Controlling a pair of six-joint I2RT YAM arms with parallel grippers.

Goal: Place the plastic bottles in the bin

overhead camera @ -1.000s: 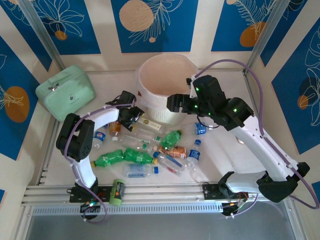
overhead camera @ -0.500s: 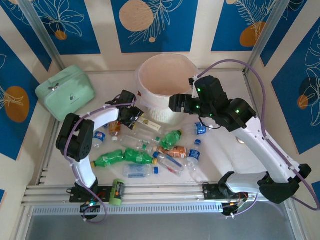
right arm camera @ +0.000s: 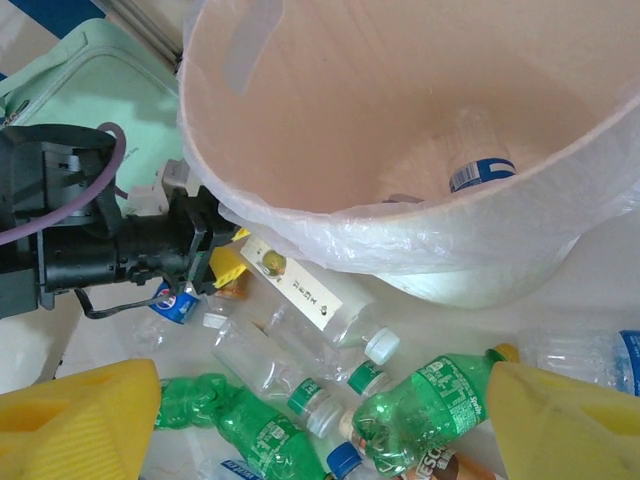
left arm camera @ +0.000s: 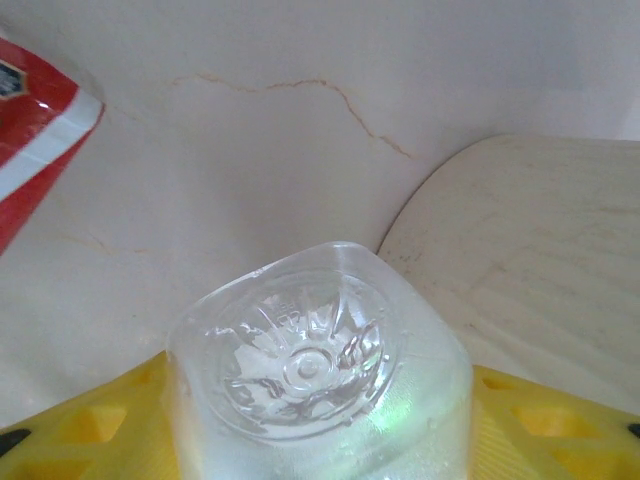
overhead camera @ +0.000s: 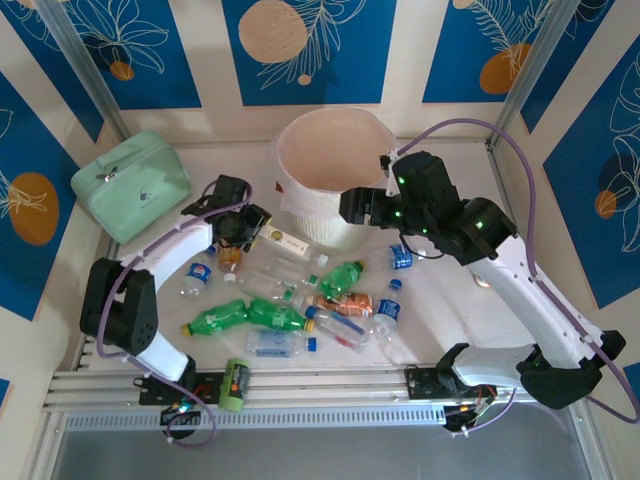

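My left gripper point(overhead camera: 260, 232) is shut on the base of a clear bottle with a pale label point(overhead camera: 290, 243), which it is lifting off the table left of the bin. The bottle's moulded bottom point(left arm camera: 315, 375) sits between my yellow fingers point(left arm camera: 80, 430). The round pale bin point(overhead camera: 300, 195) with its white liner stands at the back centre; one clear bottle with a blue label point(right arm camera: 478, 170) lies inside it. My right gripper point(overhead camera: 355, 207) hovers open by the bin's front rim, over the pile. Green bottles point(overhead camera: 343, 275) point(overhead camera: 215, 318), clear blue-capped ones point(overhead camera: 387, 305) and a brown-orange labelled one point(overhead camera: 345, 302) lie on the table.
A mint-green zip case point(overhead camera: 130, 185) sits at the back left. A small green and orange cylinder point(overhead camera: 235, 385) rests on the front rail. A red and white label point(left arm camera: 35, 110) shows beside the held bottle. Frame posts and patterned walls close in the table.
My left arm has swung left and its gripper has risen a little, lifting the clear bottle off the table. The right gripper has hardly moved.
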